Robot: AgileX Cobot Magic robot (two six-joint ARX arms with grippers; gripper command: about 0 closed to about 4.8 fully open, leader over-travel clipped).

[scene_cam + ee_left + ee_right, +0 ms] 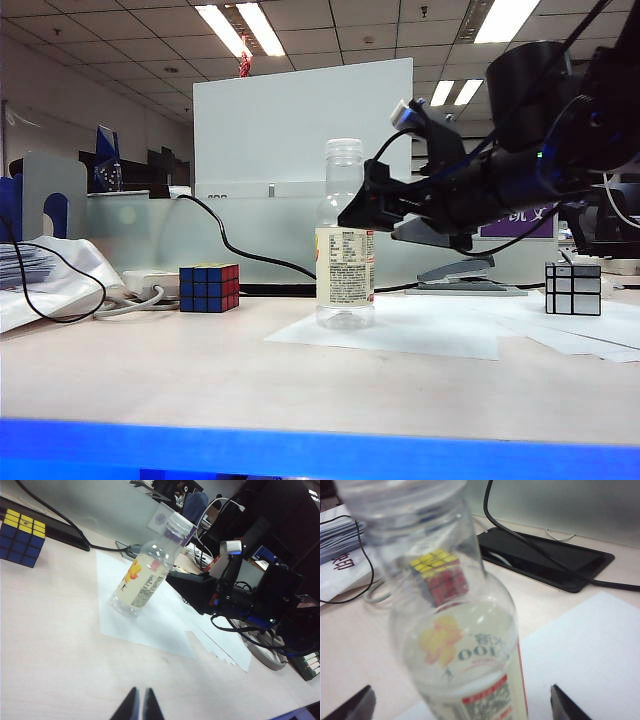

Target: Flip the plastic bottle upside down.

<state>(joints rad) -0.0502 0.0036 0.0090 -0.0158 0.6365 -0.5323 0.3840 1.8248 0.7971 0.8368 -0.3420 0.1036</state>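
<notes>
tabletop [300, 390]: plastic bottle [345, 240] upright on paper, center | right claw [352, 212]: level, spread wide, at bottle's 3 o'clock, flanking it | left claw [140, 707]: closed, empty | label: "100" legible

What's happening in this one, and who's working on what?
The plastic bottle stands upright on a white sheet of paper on the table. The right gripper sits beside the bottle at the top of its label, jaws wide open, fingertips on either side, not gripping. The left gripper is shut, empty, off to the side. A colored cube sits to the left.
</notes>
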